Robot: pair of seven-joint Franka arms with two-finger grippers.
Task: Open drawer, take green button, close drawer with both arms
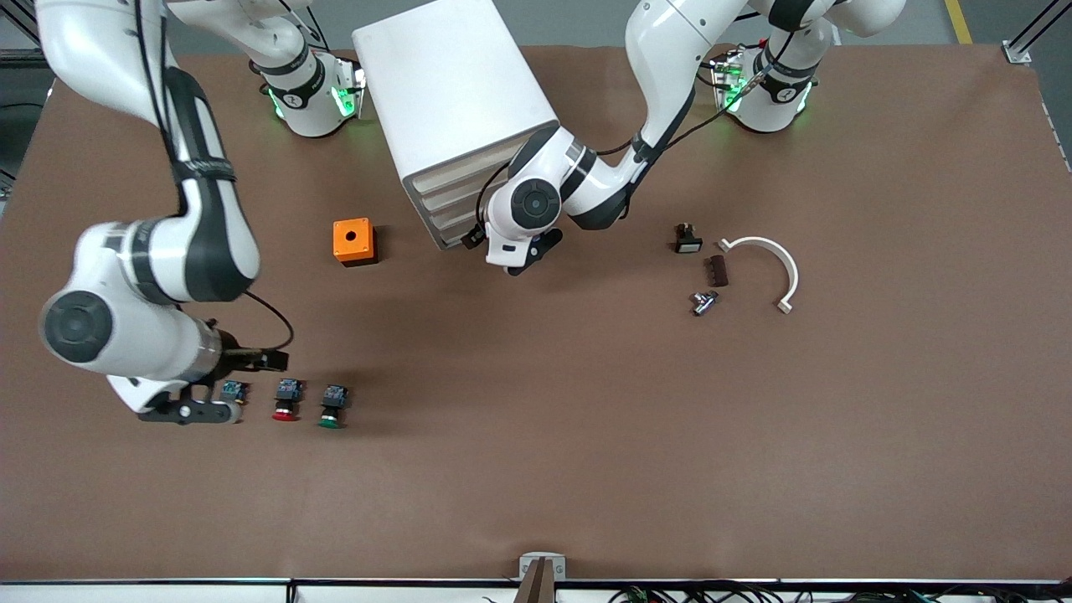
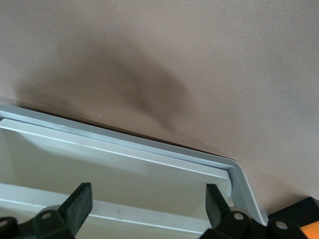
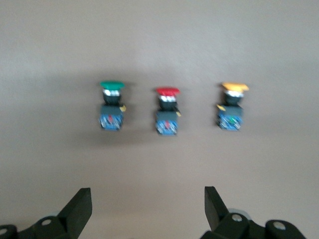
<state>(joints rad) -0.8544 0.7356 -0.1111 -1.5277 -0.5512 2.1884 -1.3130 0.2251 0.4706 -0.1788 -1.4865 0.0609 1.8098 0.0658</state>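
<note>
Green-capped button (image 1: 332, 406) on the desk looks light and rigid, best pinched across its black body; right pincer (image 1: 197, 410) beside it and left pincer (image 1: 521, 255) at the drawer (image 2: 119, 169) both gape empty.

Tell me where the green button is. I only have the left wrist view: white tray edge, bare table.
Observer: The green button is out on the table, near the front camera, toward the right arm's end.
Operator: Alone?
Observer: No. It stands in a row with the red-capped button and the yellow-capped button.
Operator: Is the right gripper holding anything?
Observer: No. The right gripper is open and empty, high by the yellow-capped end of the row.
Operator: And mine?
Observer: The left gripper is open, at the lower drawer fronts of the white cabinet.
</note>
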